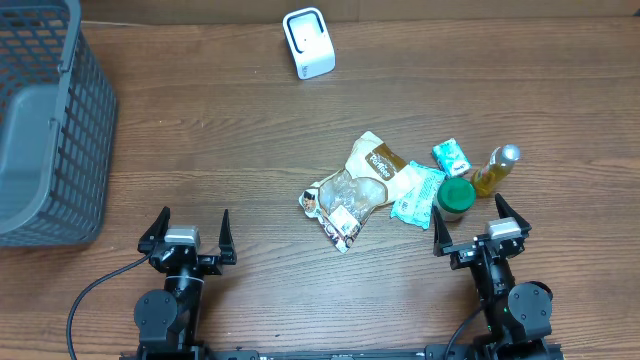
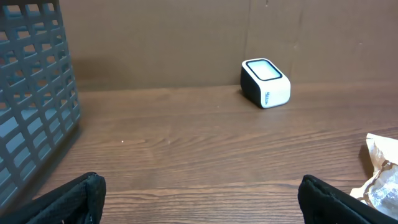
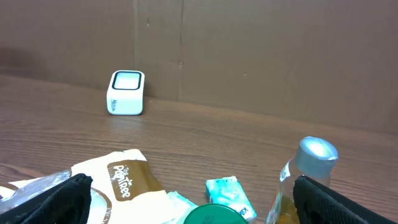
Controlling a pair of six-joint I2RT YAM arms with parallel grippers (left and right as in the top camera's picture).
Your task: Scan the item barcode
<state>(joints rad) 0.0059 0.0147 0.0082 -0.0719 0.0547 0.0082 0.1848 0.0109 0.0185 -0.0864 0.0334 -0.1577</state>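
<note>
A white barcode scanner (image 1: 308, 43) stands at the far edge of the table, also visible as a white box (image 2: 265, 83) in the left wrist view and as a box (image 3: 126, 93) in the right wrist view. Items lie in a pile at centre right: a cream-and-brown snack bag (image 1: 377, 163), two teal packets (image 1: 452, 155), a green-lidded jar (image 1: 457, 195) and a yellow bottle (image 1: 497, 168). My left gripper (image 1: 193, 222) is open over bare wood at the near left. My right gripper (image 1: 468, 222) is open just in front of the jar and bottle, holding nothing.
A grey mesh basket (image 1: 45, 120) fills the far left corner and shows as a grid wall (image 2: 31, 93) in the left wrist view. A brown cardboard wall backs the table. Bare wood lies between the scanner and the pile.
</note>
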